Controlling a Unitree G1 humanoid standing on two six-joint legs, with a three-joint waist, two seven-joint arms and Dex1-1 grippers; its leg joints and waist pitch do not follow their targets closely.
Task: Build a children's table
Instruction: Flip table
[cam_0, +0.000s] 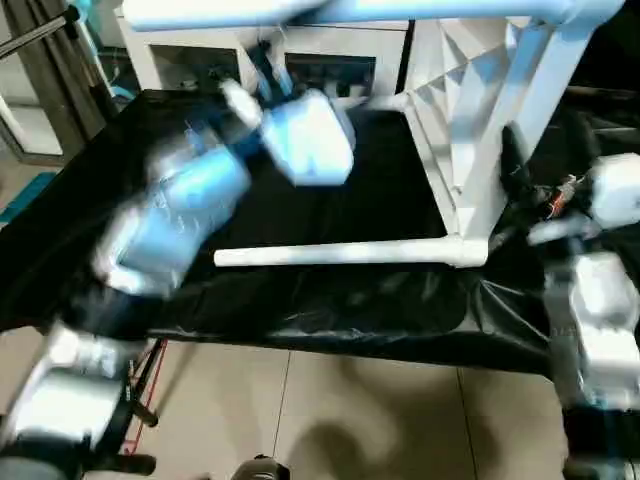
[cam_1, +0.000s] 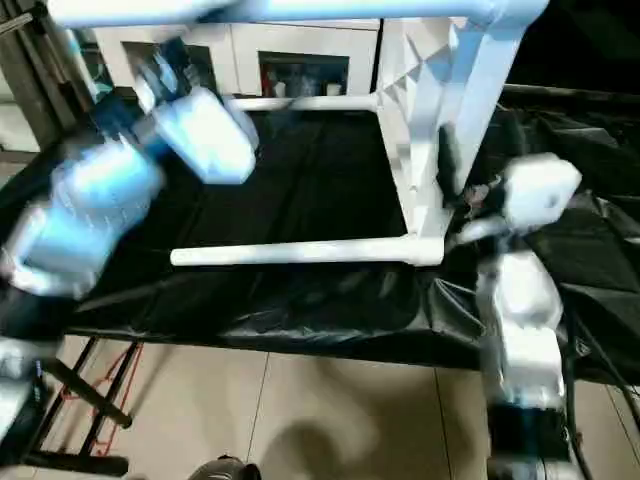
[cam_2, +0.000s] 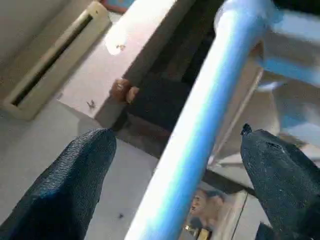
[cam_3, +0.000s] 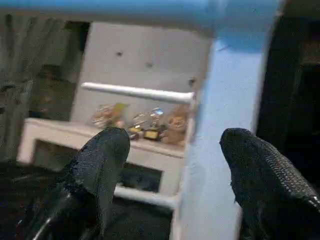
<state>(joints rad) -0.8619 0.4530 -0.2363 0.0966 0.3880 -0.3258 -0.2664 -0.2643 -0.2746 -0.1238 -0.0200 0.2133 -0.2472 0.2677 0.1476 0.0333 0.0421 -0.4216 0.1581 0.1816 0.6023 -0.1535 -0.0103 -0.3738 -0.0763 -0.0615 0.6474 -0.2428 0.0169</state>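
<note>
The left gripper (cam_2: 177, 150) stands wide open. Its two black fingers (cam_2: 70, 185) are spread far apart, and a white leg (cam_2: 200, 125) of the table runs through the gap between them. Neither finger visibly touches the leg; it passes about midway, clear of both pads. In the head views the left arm (cam_0: 200, 200) reaches up and forward over the black cloth (cam_0: 330, 230), its hand blurred, toward the top leg (cam_0: 330, 10) that runs level across the upper edge.

The right gripper (cam_3: 175, 165) is also open, its fingers (cam_3: 100, 165) well apart. Between them rises an upright white part of the table (cam_3: 215, 150), nearer the one finger than the other; whether that finger touches it cannot be told. The fingers pinch nothing that can be seen.

The table (cam_0: 470, 130) lies tipped on its side on the cloth, the ribbed underside facing the left arm. One leg (cam_0: 340, 253) lies level just above the cloth, plugged into the lower corner socket (cam_0: 470, 250) and pointing toward the robot's left. Another leg (cam_1: 300, 102) juts out farther back. The right arm (cam_1: 520, 300) rises just beside the near corner of the top, its wrist close to the edge. Behind the cloth stands a white cabinet (cam_0: 300, 60).
</note>
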